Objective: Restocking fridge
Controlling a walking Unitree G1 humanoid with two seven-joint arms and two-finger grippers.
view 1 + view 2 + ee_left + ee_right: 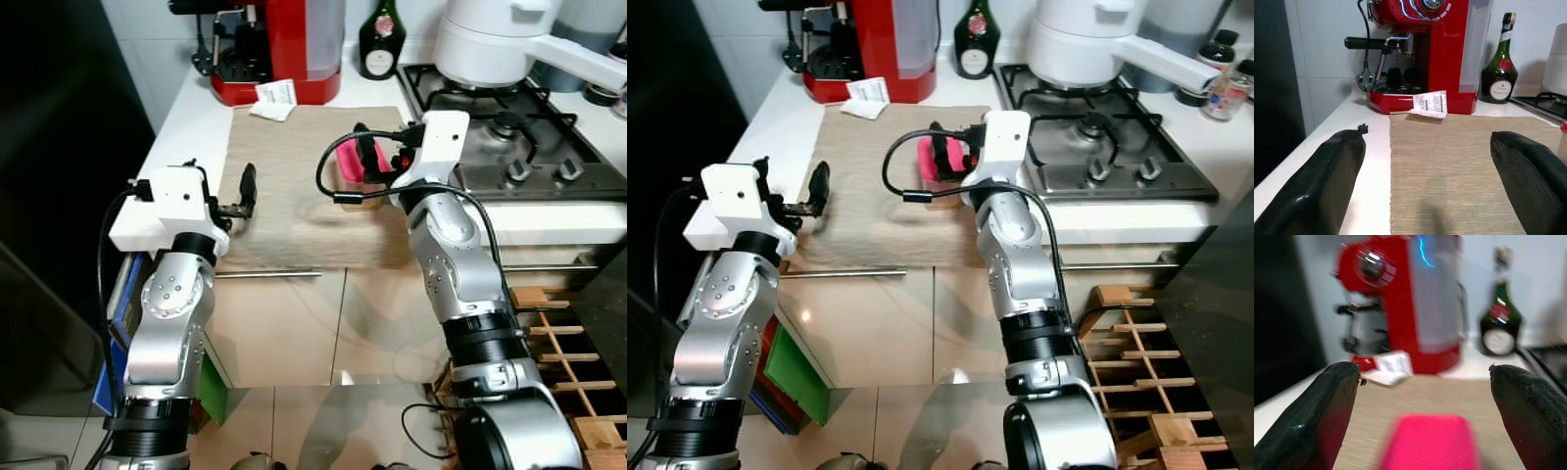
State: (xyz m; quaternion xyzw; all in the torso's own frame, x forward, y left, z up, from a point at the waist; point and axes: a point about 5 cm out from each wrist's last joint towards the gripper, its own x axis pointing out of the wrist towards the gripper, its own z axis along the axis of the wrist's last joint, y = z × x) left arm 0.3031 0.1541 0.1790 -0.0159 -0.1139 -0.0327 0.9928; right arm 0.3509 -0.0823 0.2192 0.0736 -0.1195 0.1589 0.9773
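Pink-lidded tub (1430, 440) on mat, dead ahead of my right gripper (1425, 396), between its spread fingers, not yet touched. Left gripper (1435, 171) also spread, farther off.

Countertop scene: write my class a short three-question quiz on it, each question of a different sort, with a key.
1. True or false: the right end effector is shut on the pink-lidded container.
2. Which stands nearest the green bottle? A) red coffee machine B) wooden rack C) blue box
3. Fill in: the pink-lidded container rests on the beige ____.

Key:
1. False; its fingers are spread wide above the lid.
2. A
3. mat

The left end effector is open too, over the mat's left edge.
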